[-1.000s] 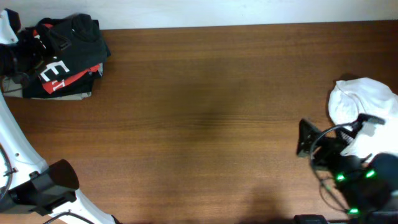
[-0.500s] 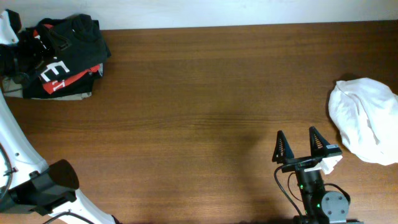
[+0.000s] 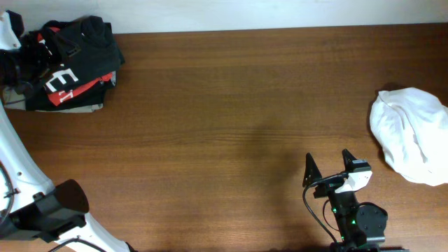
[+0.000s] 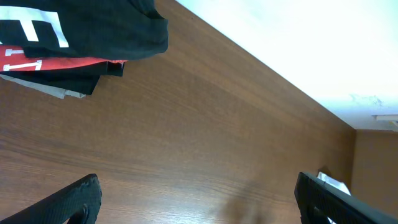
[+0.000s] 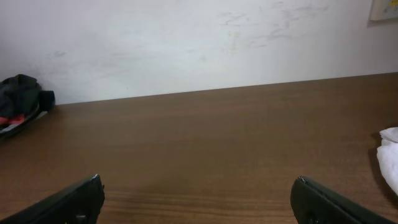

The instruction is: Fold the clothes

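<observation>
The dark T-shirt [image 3: 80, 38] lies bunched on top of a pile at the table's far left corner, with white block lettering showing. It also shows in the left wrist view [image 4: 106, 28] and small in the right wrist view [image 5: 18, 90]. My left gripper [image 4: 199, 208] is open and empty, just off the pile over bare wood; in the overhead view [image 3: 19, 68] it sits at the pile's left edge, its fingers hard to make out. My right gripper [image 3: 328, 168] is open and empty near the front edge, far from the pile; its fingertips frame bare wood in the right wrist view [image 5: 199, 199].
A red T-shirt [image 3: 87, 85] with white lettering lies under the dark one, red showing in the left wrist view [image 4: 62, 64]. A crumpled white cloth [image 3: 411, 133] lies at the right edge, also in the right wrist view [image 5: 390, 155]. A white wall runs behind the table.
My right gripper has moved left, away from the white cloth, and drawn back toward the front edge, open. The left arm and the pile have not moved.
</observation>
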{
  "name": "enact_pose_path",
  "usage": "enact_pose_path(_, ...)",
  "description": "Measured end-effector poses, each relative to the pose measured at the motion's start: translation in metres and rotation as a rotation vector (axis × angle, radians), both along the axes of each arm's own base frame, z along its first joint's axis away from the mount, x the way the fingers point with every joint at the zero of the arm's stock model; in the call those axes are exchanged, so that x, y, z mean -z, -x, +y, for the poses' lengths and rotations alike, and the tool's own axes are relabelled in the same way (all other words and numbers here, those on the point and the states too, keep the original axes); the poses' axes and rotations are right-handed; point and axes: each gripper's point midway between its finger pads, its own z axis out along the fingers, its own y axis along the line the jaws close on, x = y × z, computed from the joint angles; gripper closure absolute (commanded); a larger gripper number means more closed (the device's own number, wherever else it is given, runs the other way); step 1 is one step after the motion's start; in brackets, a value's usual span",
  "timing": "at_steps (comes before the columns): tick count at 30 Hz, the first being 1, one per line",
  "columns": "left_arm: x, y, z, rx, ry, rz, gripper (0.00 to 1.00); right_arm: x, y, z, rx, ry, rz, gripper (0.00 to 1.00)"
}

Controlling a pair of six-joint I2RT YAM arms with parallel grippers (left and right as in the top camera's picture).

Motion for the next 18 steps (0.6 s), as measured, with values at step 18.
enact_pose_path(18,0.007,0.067,-0.174,0.404,0.024,0.088,0.01,0.000,0.000,0.000,0.001,0.000,-0.002,0.01)
